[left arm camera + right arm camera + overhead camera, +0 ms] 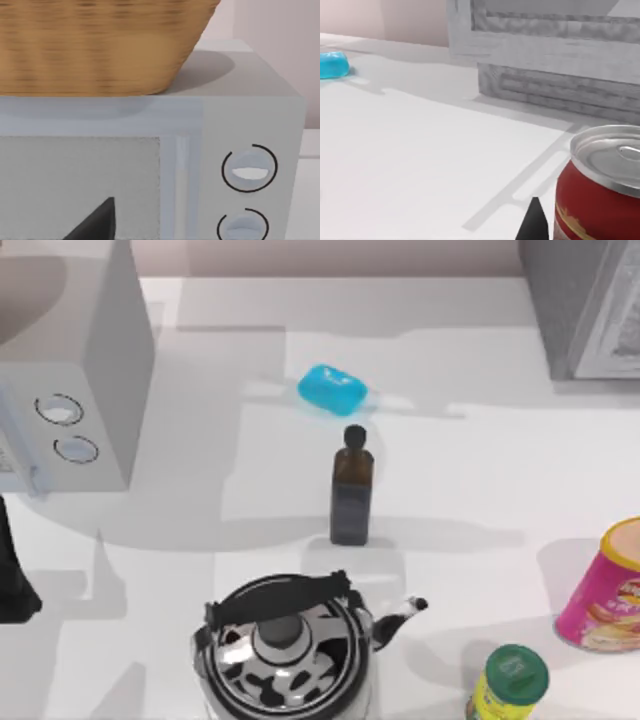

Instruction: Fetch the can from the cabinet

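Note:
A red can with a silver lid stands upright on the white table, close in the right wrist view. A dark fingertip of my right gripper sits right beside it, towards the soap. The grey cabinet rises behind the can, and it stands at the back right in the top view. A pink tub with yellow print is at the table's right edge; I cannot tell whether it is that same can. My left arm is parked at the left edge, facing the microwave.
A microwave with a wicker basket on top stands at the left. A blue soap, a dark bottle, a cow-patterned kettle and a green-lidded jar stand across the middle and front.

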Controlling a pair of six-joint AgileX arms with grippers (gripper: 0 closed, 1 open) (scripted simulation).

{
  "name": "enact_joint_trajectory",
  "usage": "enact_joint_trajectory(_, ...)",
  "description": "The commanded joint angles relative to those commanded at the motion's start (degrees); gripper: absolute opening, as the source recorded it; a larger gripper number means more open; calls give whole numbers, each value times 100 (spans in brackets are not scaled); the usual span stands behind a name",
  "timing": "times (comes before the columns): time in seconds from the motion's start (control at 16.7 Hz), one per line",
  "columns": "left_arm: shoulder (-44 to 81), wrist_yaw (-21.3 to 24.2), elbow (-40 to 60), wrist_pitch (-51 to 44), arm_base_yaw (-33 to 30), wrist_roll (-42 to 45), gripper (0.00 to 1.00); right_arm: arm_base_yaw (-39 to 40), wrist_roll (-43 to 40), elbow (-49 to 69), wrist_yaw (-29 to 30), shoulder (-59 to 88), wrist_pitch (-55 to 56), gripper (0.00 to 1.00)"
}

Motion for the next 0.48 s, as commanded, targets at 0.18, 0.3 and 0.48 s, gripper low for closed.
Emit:
enact_joint_trajectory(0.18,0,0,0,0,0,0,100,73,39,786,973,359,-605,0)
enact_joint_trajectory(0.3,0,0,0,0,0,0,100,170,-87,599,865,279,-595,0)
enact_joint_trajectory(0.48,0,0,0,0,0,0,100,375,-403,156,617,73,-534,0)
